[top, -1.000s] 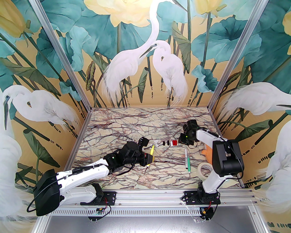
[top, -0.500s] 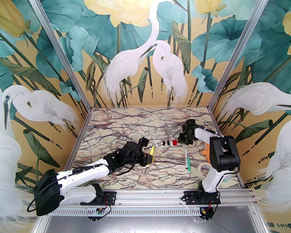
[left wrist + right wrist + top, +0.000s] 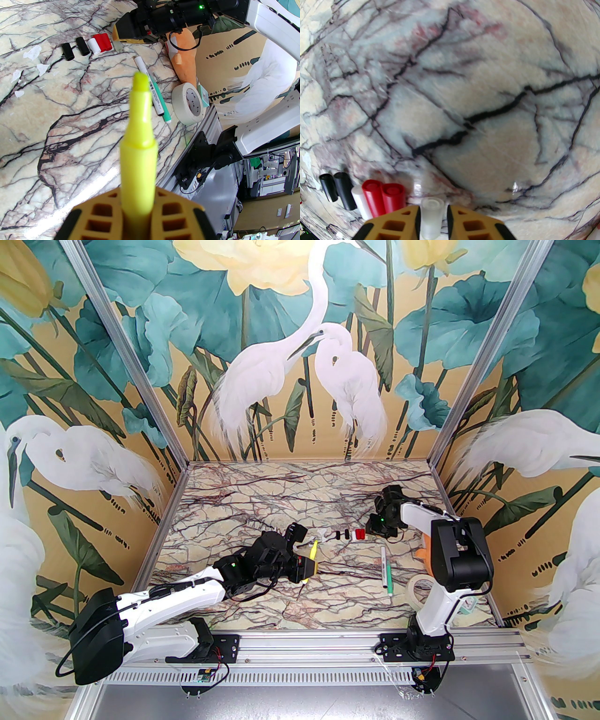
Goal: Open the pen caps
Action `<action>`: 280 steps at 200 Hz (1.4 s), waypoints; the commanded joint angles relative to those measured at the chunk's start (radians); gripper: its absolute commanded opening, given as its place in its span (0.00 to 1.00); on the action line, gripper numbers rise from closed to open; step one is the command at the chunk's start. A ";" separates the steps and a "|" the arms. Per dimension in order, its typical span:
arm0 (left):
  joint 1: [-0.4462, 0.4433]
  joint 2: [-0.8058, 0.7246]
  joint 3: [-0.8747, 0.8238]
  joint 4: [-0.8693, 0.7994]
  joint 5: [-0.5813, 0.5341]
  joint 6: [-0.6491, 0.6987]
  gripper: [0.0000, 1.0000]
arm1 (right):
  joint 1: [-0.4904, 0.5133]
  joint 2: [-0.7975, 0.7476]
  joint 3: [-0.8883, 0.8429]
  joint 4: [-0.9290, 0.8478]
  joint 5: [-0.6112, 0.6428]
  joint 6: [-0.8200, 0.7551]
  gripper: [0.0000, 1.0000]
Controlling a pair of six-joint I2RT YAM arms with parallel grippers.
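frosted cap (image 3: 431, 218): upright on table (image 3: 487, 105), at the end of the cap row, just beside the red caps, standing between the right gripper's fingers (image 3: 464, 225).
red caps (image 3: 392, 196): two, side by side and touching; also in left wrist view (image 3: 104, 43) and top view (image 3: 360, 534).
white cap (image 3: 361, 201): against the outer red cap, on the side away from the frosted one.
black caps (image 3: 344, 191): two, next in line past the white cap, close together with a small gap (image 3: 82, 46).
row: runs across mid-table, between the two grippers in top view; black end toward the left arm, red end toward the right.
right gripper (image 3: 433, 211): low over the table at the red end of the row. Jaws a little apart, straddling the frosted cap; one finger against it, thin dark gap at the other. Not clamped.
left gripper (image 3: 138, 206): closed tight on the barrel of yellow marker (image 3: 139, 140). Bare tip sticks out past the fingers and points toward the row. In top view (image 3: 307, 568) sits near the black end, with the marker tilted.
green marker (image 3: 154, 93): flat on the table, green end toward the caps, white-tipped end toward the near edge; well apart from both grippers.
tape (image 3: 187, 103): cream roll near the green marker's white-tipped end, by the right arm's base.
plush (image 3: 185, 63): orange, near the right wall, between tape and right gripper.
scraps (image 3: 31, 52): small white bits on the table beyond the black caps.
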 commanded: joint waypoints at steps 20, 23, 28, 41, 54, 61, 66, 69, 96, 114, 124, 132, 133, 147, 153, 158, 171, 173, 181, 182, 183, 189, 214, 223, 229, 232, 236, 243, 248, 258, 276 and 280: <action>0.008 0.016 -0.015 -0.005 -0.008 0.000 0.06 | 0.011 -0.073 -0.010 0.012 -0.038 0.026 0.28; 0.008 0.016 -0.016 -0.005 -0.008 0.000 0.06 | 0.011 -0.077 -0.013 0.013 -0.039 0.027 0.28; 0.008 0.017 -0.015 -0.005 -0.007 0.000 0.06 | 0.011 -0.085 -0.018 0.015 -0.042 0.028 0.28; 0.008 0.019 -0.016 -0.006 -0.007 0.000 0.06 | 0.013 -0.109 -0.038 0.026 -0.051 0.037 0.28; 0.008 0.024 -0.015 -0.016 -0.025 0.000 0.06 | 0.021 -0.145 -0.061 0.033 -0.053 0.050 0.28; 0.008 0.028 -0.012 -0.029 -0.047 -0.002 0.06 | 0.028 -0.166 -0.074 0.034 -0.045 0.056 0.28; 0.008 0.031 -0.010 -0.040 -0.061 -0.003 0.06 | 0.036 -0.184 -0.085 0.035 -0.036 0.060 0.28; 0.008 0.032 -0.009 -0.046 -0.070 -0.003 0.06 | 0.040 -0.194 -0.091 0.036 -0.031 0.063 0.28; 0.007 0.057 0.009 -0.091 -0.141 -0.014 0.06 | 0.088 -0.320 -0.172 0.064 -0.010 0.105 0.29; 0.006 0.087 0.027 -0.139 -0.205 -0.030 0.06 | 0.130 -0.415 -0.233 0.084 0.004 0.140 0.33; 0.006 0.106 0.038 -0.166 -0.248 -0.039 0.06 | 0.155 -0.478 -0.268 0.096 0.008 0.160 0.37; 0.006 0.122 0.048 -0.187 -0.282 -0.050 0.06 | 0.180 -0.527 -0.294 0.103 0.011 0.174 0.41; 0.007 0.125 0.049 -0.189 -0.285 -0.051 0.06 | 0.182 -0.534 -0.296 0.104 0.011 0.175 0.41; 0.006 0.160 0.069 -0.225 -0.334 -0.066 0.05 | 0.222 -0.625 -0.344 0.126 0.012 0.212 0.47; 0.006 0.177 0.083 -0.241 -0.355 -0.073 0.05 | 0.238 -0.659 -0.362 0.139 0.005 0.228 0.50; 0.006 0.189 0.091 -0.252 -0.366 -0.077 0.05 | 0.254 -0.691 -0.377 0.147 0.004 0.239 0.53; 0.006 0.231 0.120 -0.279 -0.396 -0.082 0.06 | 0.292 -0.767 -0.411 0.160 0.005 0.264 0.60; 0.006 0.238 0.125 -0.284 -0.404 -0.082 0.05 | 0.294 -0.777 -0.413 0.162 0.005 0.266 0.62; 0.006 0.262 0.147 -0.303 -0.425 -0.079 0.06 | 0.313 -0.818 -0.433 0.168 0.005 0.280 0.67; 0.007 0.265 0.149 -0.305 -0.428 -0.078 0.06 | 0.316 -0.824 -0.436 0.169 0.005 0.282 0.67; 0.006 0.269 0.152 -0.307 -0.431 -0.077 0.06 | 0.317 -0.829 -0.437 0.170 0.004 0.284 0.68; 0.008 0.289 0.167 -0.325 -0.452 -0.076 0.06 | 0.327 -0.857 -0.450 0.176 -0.001 0.294 0.72; 0.011 0.361 0.234 -0.378 -0.509 -0.066 0.06 | 0.355 -0.951 -0.489 0.191 -0.029 0.319 0.88; 0.016 0.387 0.253 -0.388 -0.517 -0.063 0.06 | 0.359 -0.977 -0.500 0.200 -0.050 0.323 0.93; 0.021 0.405 0.266 -0.396 -0.521 -0.062 0.06 | 0.360 -0.990 -0.506 0.205 -0.063 0.328 0.96; 0.025 0.413 0.272 -0.399 -0.521 -0.062 0.06 | 0.362 -0.997 -0.508 0.205 -0.070 0.328 0.97; 0.029 0.425 0.278 -0.402 -0.523 -0.062 0.06 | 0.363 -1.004 -0.509 0.205 -0.077 0.329 0.99; 0.036 0.445 0.291 -0.406 -0.523 -0.059 0.06 | 0.363 -1.013 -0.511 0.204 -0.088 0.328 1.00; 0.041 0.459 0.299 -0.410 -0.526 -0.057 0.06 | 0.364 -1.019 -0.513 0.204 -0.097 0.329 0.99; 0.050 0.482 0.313 -0.411 -0.532 -0.050 0.06 | 0.363 -1.030 -0.516 0.205 -0.109 0.329 1.00; 0.061 0.521 0.339 -0.423 -0.556 -0.036 0.06 | 0.364 -1.042 -0.517 0.198 -0.109 0.329 1.00; 0.062 0.531 0.344 -0.428 -0.565 -0.034 0.06 | 0.364 -1.043 -0.517 0.196 -0.106 0.329 0.99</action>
